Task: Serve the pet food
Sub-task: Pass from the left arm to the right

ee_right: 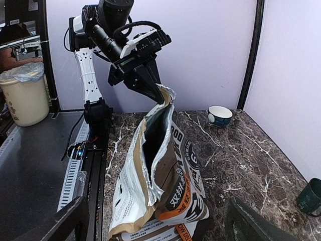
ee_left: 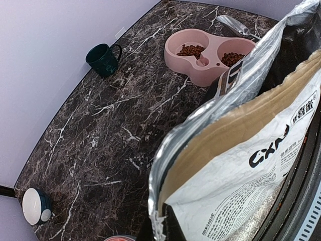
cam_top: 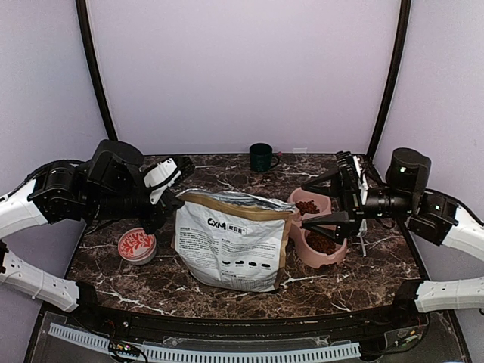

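The left fingers (ee_right: 154,94) were clamped on the bag's (ee_right: 165,165) top rim; the right fingers (cam_top: 333,199) stood wide open, empty. The kibble (cam_top: 307,206) lay in both cups of the bowl (cam_top: 318,262), just beneath the right fingers and beyond the bag from the left ones, so the right arm was nearer.

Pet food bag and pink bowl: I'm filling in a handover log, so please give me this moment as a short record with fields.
bag: upright mid-table, mouth open
left pincer: shut on the bag's top edge
right pincer: open, empty, close to the pink double bowl
pet food: kibble in both compartments of the bowl
also there: green mug at the back of the table
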### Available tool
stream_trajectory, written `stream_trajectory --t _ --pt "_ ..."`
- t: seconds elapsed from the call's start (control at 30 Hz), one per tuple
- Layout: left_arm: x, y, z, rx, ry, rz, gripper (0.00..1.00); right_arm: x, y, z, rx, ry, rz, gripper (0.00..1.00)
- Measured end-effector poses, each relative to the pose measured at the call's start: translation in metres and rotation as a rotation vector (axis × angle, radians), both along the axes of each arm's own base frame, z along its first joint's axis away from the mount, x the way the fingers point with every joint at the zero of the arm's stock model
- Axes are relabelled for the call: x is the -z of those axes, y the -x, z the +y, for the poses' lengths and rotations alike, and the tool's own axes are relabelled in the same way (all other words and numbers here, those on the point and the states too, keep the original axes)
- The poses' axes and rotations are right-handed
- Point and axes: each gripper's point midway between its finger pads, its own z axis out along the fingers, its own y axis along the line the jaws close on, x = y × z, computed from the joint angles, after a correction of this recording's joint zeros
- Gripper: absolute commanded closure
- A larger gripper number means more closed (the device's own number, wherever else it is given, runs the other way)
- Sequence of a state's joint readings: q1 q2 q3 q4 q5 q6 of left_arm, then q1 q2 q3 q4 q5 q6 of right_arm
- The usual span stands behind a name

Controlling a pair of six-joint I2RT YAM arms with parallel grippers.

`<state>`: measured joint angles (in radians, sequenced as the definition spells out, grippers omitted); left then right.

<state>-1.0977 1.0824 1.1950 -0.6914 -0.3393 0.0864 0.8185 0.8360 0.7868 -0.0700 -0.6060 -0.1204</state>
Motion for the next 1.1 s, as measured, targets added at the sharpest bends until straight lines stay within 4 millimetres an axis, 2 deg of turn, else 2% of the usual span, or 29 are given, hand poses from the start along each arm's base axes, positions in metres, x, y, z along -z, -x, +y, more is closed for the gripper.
stream_trajectory --t 0.1,0.23,0.33,0.47,0.57,0.7,0.83,0.97,1.1 --pt "0.0 0.0 0.0 0.004 -0.001 -0.001 1.0 0.003 -0.003 0.004 -0.005 0.005 -0.005 0.08" --pt "0.0 0.0 0.0 0.004 0.0 -0.001 1.0 0.011 -0.008 0.012 -0.017 0.021 0.014 0.15" --pt "0.0 0.0 0.0 0.004 0.0 0.0 1.0 0.019 -0.01 0.02 -0.031 0.033 0.037 0.23" --pt "0.0 0.001 -0.001 0.007 0.002 0.001 1.0 0.029 -0.004 0.033 -0.07 0.051 0.061 0.38" --pt "0.0 0.001 -0.001 0.009 0.003 0.002 1.0 0.032 -0.002 0.041 -0.088 0.053 0.07 0.44" --pt "0.0 0.001 -0.001 0.009 0.003 0.003 1.0 0.029 -0.001 0.046 -0.108 0.031 0.071 0.52" --pt "0.0 0.001 -0.001 0.009 0.003 0.003 1.0 0.017 0.002 0.048 -0.129 -0.013 0.057 0.61" --pt "0.0 0.001 -0.001 0.009 0.003 0.003 1.0 0.012 0.003 0.05 -0.14 -0.034 0.05 0.63" --pt "0.0 0.001 -0.001 0.009 0.003 0.003 1.0 0.017 0.001 0.052 -0.135 -0.021 0.054 0.61"
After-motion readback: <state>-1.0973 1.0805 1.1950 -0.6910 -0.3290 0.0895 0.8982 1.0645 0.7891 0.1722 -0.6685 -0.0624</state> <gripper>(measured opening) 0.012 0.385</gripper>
